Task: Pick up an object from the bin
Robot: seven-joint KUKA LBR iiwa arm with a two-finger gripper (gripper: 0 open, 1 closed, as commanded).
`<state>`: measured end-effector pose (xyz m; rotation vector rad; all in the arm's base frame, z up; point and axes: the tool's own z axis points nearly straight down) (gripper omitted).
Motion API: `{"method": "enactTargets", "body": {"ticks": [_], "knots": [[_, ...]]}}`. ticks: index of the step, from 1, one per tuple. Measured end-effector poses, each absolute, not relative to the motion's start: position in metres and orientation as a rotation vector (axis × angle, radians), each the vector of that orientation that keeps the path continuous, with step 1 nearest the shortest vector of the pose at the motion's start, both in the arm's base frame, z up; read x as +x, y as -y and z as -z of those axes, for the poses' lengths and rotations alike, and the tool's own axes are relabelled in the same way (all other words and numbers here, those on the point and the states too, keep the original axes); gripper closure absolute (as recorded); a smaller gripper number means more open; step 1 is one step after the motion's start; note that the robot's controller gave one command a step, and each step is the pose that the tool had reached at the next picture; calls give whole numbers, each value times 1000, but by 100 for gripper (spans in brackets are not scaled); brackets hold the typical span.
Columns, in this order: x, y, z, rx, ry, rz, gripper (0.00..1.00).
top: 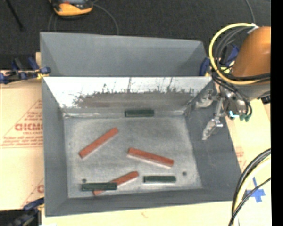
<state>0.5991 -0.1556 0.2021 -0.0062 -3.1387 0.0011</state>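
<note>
BIN PICK, START OF REACH: The arm's gripper (211, 127) hangs above the right-hand sloping wall of the grey metal bin (54, 164), over none of the six bars scattered on the bin floor. Whether its jaws are parted or closed cannot be told from this angle, and no object is seen in them.

Nearest to it lie the centre red-brown bar (150, 157), angled across the middle of the floor, and the front dark green bar (159, 178), just below it toward the front right corner. Farther off are the left red-brown bar (98, 143) and the back dark green bar (139, 112), which lies along the foot of the rear wall. At the front left, the third red-brown bar (124, 178) meets the corner dark green bar (99, 187) at one end, and which lies on top is hard to say.

All look like short, straight, stiff sticks — probably light and hard-faced, perhaps a little slippery, not fragile. The soundest hold would be across the narrow width at mid-length, so the bar does not tip. The centre red-brown bar lies free on every side — the back bar and the touching pair offer less room.
</note>
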Motion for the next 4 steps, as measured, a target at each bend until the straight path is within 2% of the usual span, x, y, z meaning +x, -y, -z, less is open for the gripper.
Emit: {"method": "enactTargets", "body": {"ticks": [1,2,3,4], "knots": [[601,155,-207,0,3146,-4,0],[594,97,-131,58,3149,-4,0],[584,75,-114,193,3133,1,0],[566,10,-135,322,3127,2,0]]}}
